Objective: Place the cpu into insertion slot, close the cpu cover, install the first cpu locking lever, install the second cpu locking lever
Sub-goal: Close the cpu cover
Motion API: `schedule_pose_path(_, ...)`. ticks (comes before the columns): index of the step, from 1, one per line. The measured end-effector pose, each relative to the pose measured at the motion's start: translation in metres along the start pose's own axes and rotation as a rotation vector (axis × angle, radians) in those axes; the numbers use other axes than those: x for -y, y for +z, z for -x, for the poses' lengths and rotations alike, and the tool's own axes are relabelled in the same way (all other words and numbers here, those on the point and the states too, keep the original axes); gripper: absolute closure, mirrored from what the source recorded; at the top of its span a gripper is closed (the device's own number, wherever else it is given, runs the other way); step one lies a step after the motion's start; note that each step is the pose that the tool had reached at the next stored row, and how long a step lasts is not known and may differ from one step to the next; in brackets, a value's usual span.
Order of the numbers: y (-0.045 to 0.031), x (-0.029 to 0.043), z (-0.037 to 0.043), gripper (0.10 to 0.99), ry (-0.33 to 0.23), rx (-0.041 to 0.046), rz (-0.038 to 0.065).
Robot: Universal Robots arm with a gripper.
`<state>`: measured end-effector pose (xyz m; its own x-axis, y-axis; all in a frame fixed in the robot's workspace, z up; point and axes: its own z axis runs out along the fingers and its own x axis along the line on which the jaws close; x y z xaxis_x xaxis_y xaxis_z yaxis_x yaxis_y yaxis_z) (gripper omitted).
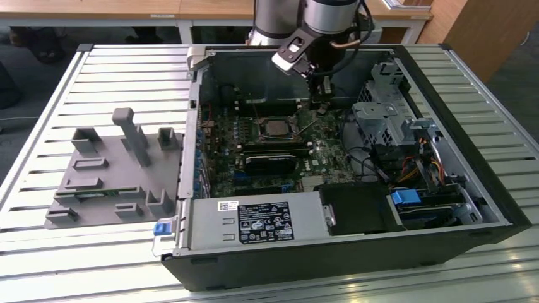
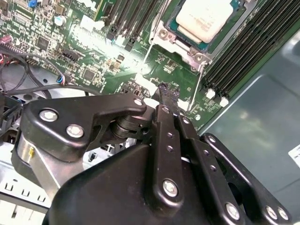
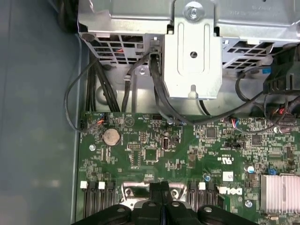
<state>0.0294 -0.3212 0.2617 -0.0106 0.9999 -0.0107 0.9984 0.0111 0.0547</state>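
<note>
Inside the open black computer case (image 1: 354, 265), your black-fingered gripper (image 2: 168, 91) hangs with its fingers pressed together on nothing. It sits low over the green circuit board (image 3: 154, 140), just beside the small square silver-rimmed insertion slot (image 2: 183, 41). The pale silver-grey square cpu (image 2: 204, 18) lies in that slot. If you drift sideways, the tip could scrape board components or knock the cpu askew.

Black gripper (image 2: 168, 91) links, silver screws (image 2: 169, 187) — silvery-grey arm (image 1: 324, 16)
</note>
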Motion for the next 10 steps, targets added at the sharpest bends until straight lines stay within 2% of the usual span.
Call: schedule_pose_path(10,0.0028,-0.0068,-0.0037,0.98,0.0,-0.0001,-0.002)
